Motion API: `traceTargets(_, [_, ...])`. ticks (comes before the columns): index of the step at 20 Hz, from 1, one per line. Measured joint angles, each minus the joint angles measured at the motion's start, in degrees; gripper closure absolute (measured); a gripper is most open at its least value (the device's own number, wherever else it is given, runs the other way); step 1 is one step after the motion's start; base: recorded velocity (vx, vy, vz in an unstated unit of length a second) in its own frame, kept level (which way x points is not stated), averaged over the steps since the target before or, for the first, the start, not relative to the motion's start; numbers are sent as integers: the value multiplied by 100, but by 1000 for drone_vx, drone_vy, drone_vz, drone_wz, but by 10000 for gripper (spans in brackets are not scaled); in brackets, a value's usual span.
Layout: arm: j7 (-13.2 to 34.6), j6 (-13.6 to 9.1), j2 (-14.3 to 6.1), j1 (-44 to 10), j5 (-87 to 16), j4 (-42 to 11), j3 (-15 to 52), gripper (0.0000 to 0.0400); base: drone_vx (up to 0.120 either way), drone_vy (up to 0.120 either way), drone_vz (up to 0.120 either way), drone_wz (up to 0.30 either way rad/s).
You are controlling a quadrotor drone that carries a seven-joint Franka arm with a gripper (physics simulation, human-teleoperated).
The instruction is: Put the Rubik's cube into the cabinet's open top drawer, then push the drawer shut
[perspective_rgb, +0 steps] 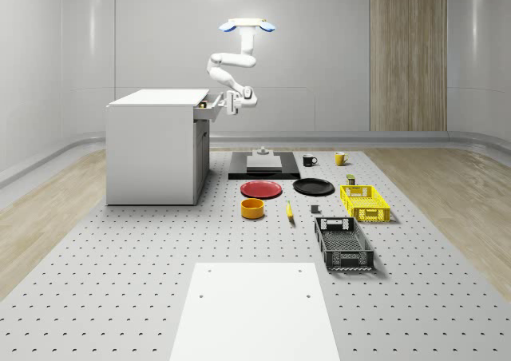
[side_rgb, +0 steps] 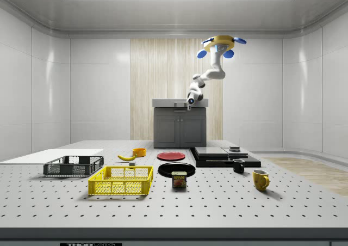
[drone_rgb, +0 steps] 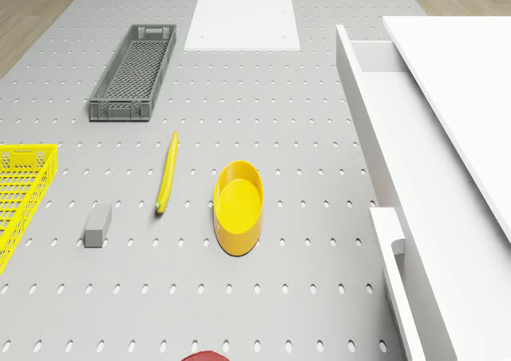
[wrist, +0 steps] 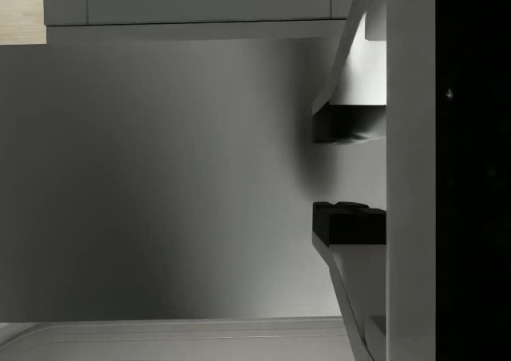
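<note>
Gripper: 2 black finger pads stand apart with a clear gap and nothing between them. They face a plain grey panel at close range. In the whole-scene view the gripper is level with the projecting top drawer of the white box-shaped cabinet, at the drawer's front; contact cannot be told.

Drone hovers above cabinet height, off the cabinet's drawer side, with the white arm folded down toward the drawer.

The drawer is partly out; the drone view shows a strip of its interior. A small dark-and-yellow shape sits at the drawer's top edge under the cabinet top; it may be the Rubik's cube, too small to confirm.

On the perforated grey table, off the cabinet's drawer side:
- red round plate and black round plate, side by side
- yellow bowl with a banana just beside it
- yellow mesh crate and dark grey mesh crate toward the table's edge at the whole-scene view's right
- black mug and yellow mug near the far edge
- white flat panel at the near edge
</note>
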Motion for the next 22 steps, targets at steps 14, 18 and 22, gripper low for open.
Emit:
traceTargets(14, [-1087,876,-50,776,-1443,473,-259,295,0,0,0,0])
traceTargets(18, [-916,1135,-68,739,-1461,718,-410,295,0,90,0,0])
traceTargets(22, [-1158,1310,-80,783,-1560,879,-353,295,0,120,0,0])
